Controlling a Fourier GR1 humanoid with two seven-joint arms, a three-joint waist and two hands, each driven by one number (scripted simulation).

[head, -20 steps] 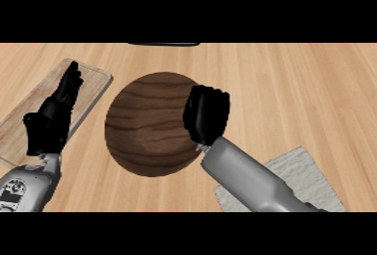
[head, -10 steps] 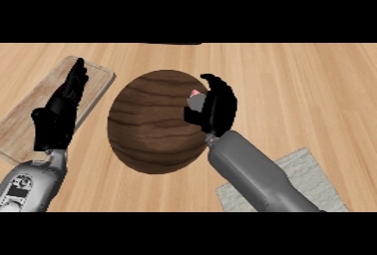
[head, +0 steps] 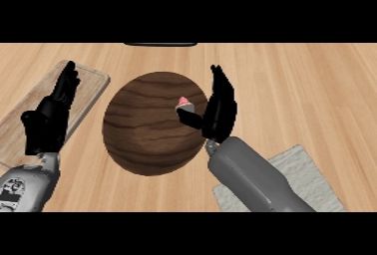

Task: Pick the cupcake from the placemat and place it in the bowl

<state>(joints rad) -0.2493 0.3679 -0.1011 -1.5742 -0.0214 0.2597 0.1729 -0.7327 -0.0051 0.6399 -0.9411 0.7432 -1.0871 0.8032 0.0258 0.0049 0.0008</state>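
Observation:
A dark wooden bowl (head: pixel 147 127) sits at the middle of the counter. Inside it, near its right rim, the cupcake (head: pixel 183 103) shows its pink top and pale base. My right hand (head: pixel 219 108) stands edge-on over the bowl's right rim, open, fingers straight and pointing away from me. Its thumb reaches left, just below the cupcake; I cannot tell if they touch. The grey placemat (head: pixel 313 174) lies at the lower right, partly under my right forearm. My left hand (head: pixel 50 117) rests open at the left, fingers up.
A light wooden board (head: pixel 88 84) lies under and behind my left hand, left of the bowl. A dark object (head: pixel 160 44) peeks in at the far edge of the counter.
My right hand went from curled over the bowl's right side to straight fingers. The cupcake, hidden at first, now shows inside the bowl beside the thumb. The left hand barely moved.

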